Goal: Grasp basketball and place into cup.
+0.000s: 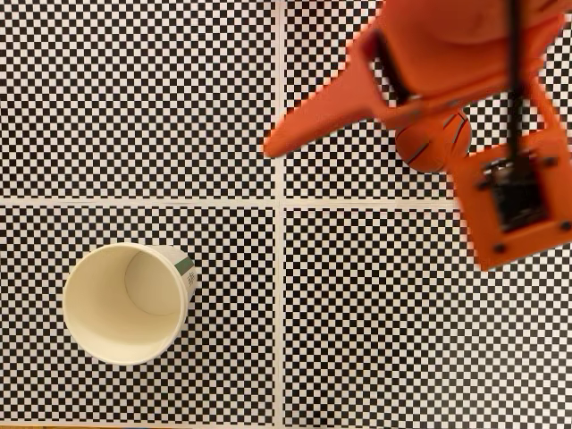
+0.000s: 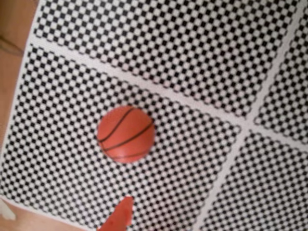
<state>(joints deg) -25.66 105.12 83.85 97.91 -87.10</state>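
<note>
The basketball (image 1: 433, 145) is a small dark-orange ball with black seams lying on the checkered mat at the upper right of the fixed view, partly under the arm. My bright-orange gripper (image 1: 366, 161) hovers over it, open, one long finger (image 1: 304, 125) splayed out to the left and nothing between its jaws. In the wrist view the basketball (image 2: 126, 134) rests alone on the mat, with one fingertip (image 2: 119, 215) showing below it, apart from it. The cream-white cup (image 1: 125, 304) stands upright at the lower left, mouth open, with a green mark on its wall.
A black-and-white checkered mat (image 1: 179, 107) covers the table, crossed by white lines. Its edge and a strip of bare wooden table (image 2: 12, 72) show at the left of the wrist view. The wrist camera mount (image 1: 518, 192) juts out over the right side.
</note>
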